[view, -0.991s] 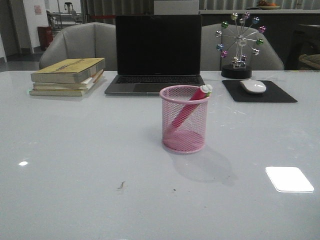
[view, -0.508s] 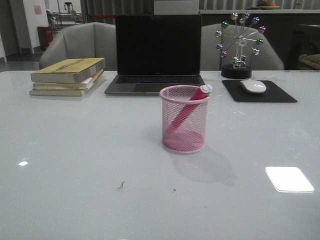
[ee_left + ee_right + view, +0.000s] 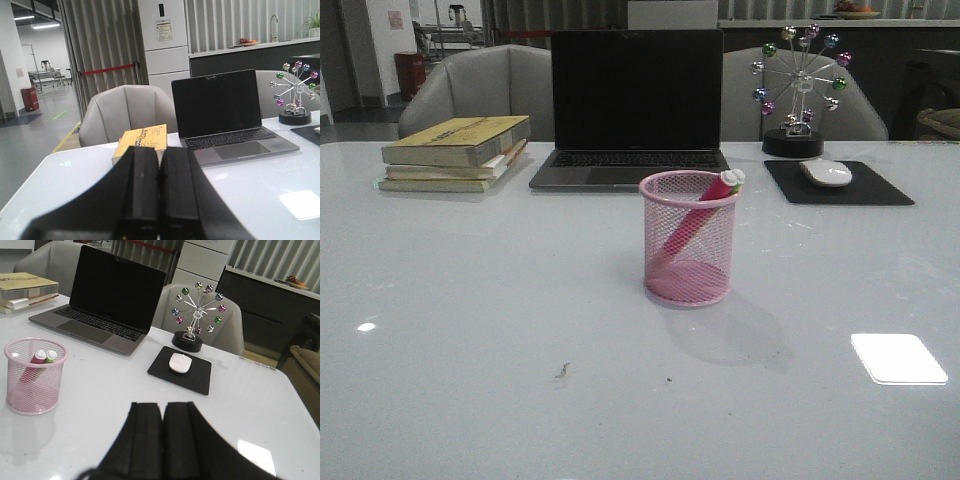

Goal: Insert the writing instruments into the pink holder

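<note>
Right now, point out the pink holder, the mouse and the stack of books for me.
pink holder [image 3: 689, 262], front view, on the mesh wall facing the camera.
mouse [image 3: 826, 172], front view, on its white top.
stack of books [image 3: 458, 139], front view, on the top book's yellow cover.

A pink wire-mesh pen cup [image 3: 688, 240] is standing upright on the white worktop [image 3: 470, 300], holding a pink marker [image 3: 692, 222] and a green marker [image 3: 49, 357] leaning against its rim.
</note>
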Action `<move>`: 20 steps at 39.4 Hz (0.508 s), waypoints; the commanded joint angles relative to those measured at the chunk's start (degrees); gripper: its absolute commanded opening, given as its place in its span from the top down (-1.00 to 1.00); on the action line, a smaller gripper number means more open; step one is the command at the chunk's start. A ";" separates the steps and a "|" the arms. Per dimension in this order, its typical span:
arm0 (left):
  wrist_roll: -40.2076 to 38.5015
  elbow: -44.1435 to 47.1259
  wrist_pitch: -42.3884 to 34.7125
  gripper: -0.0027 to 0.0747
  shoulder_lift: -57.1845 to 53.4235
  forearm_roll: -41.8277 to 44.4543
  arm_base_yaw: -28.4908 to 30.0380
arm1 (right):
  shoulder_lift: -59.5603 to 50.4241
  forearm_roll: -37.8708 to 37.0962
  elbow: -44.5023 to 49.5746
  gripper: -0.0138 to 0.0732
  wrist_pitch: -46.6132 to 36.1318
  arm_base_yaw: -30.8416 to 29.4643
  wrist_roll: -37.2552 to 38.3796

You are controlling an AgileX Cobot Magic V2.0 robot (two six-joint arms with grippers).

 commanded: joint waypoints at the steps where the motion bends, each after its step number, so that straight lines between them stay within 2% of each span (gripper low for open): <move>1: -0.63 -1.61 -4.54 0.68 0.67 -0.85 -0.26 | 1.14 -1.07 -2.11 0.48 -5.08 -0.17 0.07; 4: -0.92 -0.48 -4.88 0.68 -1.07 -5.39 -1.47 | 1.14 -1.07 -2.11 0.48 -5.13 -0.17 0.07; 15: -0.92 9.29 -4.75 0.68 -11.19 -5.55 -3.41 | 1.14 -1.07 -2.11 0.48 -5.02 -0.17 0.07; 20: -0.92 9.32 1.68 0.68 -11.50 -5.52 -3.41 | 1.13 -1.07 -2.11 0.48 -5.01 -0.17 0.07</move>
